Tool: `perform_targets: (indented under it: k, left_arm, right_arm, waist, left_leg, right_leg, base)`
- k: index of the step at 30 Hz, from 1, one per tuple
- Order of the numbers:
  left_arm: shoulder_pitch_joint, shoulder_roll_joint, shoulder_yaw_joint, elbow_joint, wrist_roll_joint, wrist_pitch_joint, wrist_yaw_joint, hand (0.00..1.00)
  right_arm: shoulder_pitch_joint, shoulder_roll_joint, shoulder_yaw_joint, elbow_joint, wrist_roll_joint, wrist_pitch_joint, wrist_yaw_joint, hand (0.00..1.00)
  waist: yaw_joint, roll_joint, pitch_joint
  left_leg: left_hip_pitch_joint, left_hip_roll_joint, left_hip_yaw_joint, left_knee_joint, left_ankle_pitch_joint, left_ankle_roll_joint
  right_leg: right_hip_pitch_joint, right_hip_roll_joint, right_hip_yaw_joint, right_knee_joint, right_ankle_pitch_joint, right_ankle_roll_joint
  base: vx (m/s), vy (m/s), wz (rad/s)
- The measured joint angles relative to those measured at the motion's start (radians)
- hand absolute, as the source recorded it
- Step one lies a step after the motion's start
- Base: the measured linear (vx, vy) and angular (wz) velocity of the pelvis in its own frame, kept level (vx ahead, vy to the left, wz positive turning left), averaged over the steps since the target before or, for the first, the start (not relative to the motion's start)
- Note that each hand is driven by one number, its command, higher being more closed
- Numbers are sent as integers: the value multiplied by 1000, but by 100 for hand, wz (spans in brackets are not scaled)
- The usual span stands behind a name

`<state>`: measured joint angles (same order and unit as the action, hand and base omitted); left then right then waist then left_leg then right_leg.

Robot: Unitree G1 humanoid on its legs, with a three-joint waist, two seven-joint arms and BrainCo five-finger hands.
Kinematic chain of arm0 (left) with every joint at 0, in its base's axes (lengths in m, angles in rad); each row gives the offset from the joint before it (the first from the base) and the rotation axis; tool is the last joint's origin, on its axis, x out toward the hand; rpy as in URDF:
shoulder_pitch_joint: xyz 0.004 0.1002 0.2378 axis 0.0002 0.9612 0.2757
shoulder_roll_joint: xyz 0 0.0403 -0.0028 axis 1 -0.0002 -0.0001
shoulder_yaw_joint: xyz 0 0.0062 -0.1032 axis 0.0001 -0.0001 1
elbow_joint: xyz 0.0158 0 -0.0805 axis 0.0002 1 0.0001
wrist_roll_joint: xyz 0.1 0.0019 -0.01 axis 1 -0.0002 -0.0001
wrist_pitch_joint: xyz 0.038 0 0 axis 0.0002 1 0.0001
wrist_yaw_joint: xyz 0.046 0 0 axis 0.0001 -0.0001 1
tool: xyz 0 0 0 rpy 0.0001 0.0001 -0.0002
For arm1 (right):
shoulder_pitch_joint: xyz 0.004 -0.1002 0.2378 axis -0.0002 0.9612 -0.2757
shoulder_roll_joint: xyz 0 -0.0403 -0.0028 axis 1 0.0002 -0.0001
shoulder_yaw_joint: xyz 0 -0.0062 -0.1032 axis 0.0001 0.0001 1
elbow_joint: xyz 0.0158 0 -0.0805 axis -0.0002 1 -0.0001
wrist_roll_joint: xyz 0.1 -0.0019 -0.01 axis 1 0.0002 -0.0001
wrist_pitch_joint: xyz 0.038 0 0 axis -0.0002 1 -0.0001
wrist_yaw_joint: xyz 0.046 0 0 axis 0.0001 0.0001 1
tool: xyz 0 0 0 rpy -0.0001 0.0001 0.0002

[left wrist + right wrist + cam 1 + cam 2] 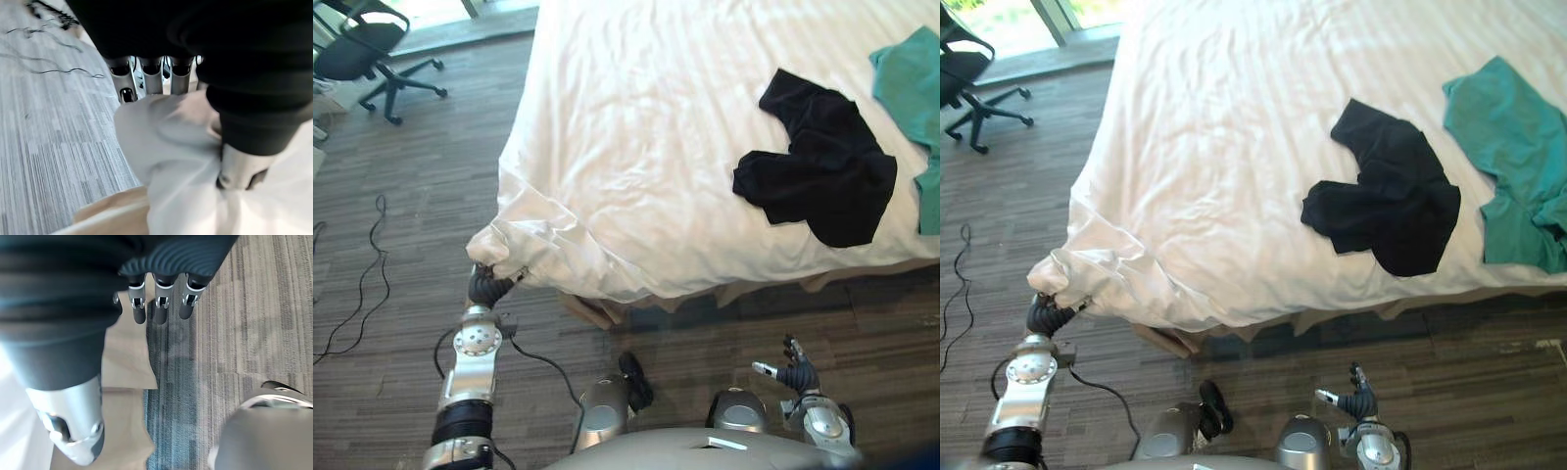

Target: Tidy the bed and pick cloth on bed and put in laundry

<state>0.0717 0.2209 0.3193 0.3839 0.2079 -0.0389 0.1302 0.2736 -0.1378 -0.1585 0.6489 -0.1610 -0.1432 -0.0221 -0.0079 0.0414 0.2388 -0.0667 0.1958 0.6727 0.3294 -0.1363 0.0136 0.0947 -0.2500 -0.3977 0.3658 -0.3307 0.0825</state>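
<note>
- Left hand curled, pinching the white sheet corner at the bed's near-left edge.
- Right hand slack, empty, over the plank floor.
- Black cloth on the bed; teal cloth beside it, not touching.

The left forearm is cased in silver-grey metal, and a round disc ringed with small dark screws is set into it near the wrist. A black band is wrapped round it lower down. The left hand and the right hand are each sheathed in a dark ribbed cover. The fingers are built of silver segments capped with dark tips, and the thumb is formed as a thick rounded silver shell.
</note>
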Motion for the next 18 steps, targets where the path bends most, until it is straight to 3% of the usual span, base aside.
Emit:
perform_targets:
  k: [4, 7, 10, 13, 16, 18]
  left_arm:
    - [24, -81, 18, 73, 1, -32, 7, 0]
    - [21, -121, 34, 137, -4, -41, 10, 0]
    - [15, -128, 85, 226, -41, -45, 32, 0]
    - [31, -125, 146, 378, -77, -13, 70, 0]
    - [95, -124, 158, 463, -151, -15, 70, 0]
    - [133, -126, 164, 500, -240, -21, 59, 0]
  right_arm:
    - [-2, 20, -28, 45, 3, 18, 11, 0]
    - [-17, 28, -66, 97, 20, 17, 12, 0]
    - [-55, 39, -151, 194, 25, 10, 9, 0]
    - [-76, 33, -208, 287, 38, 5, -8, 0]
    - [-72, 38, -243, 332, 74, 5, -26, 0]
    - [-73, 51, -264, 332, 105, 5, -36, 0]
  waist:
    - [-1, -25, -46]
    - [-8, -40, -88]
    - [-38, -44, -129]
    - [-52, -24, -131]
    - [-46, -7, -135]
    - [-34, -11, -130]
  left_leg:
    - [-8, -9, -27, 80, -33, -2]
    - [-17, -41, -53, 46, -24, -5]
    - [12, -99, -80, -92, 51, -13]
    - [85, -136, -100, -269, 144, -21]
    - [154, -154, -112, -411, 217, -26]
    - [171, -158, -117, -435, 227, -26]
  right_leg:
    - [20, -36, -20, 15, -26, 27]
    - [19, -52, -45, 13, -29, 31]
    - [30, -48, -62, -38, 5, 39]
    - [72, -18, -85, -102, 59, 38]
    - [94, 9, -90, -120, 87, 36]
    - [107, 10, -90, -119, 90, 33]
  base:
    - [40, 78, 14]
    - [6, 54, 26]
    - [4, 5, 21]
    - [-8, -24, 15]
    - [-37, -14, 9]
    - [-61, 18, 1]
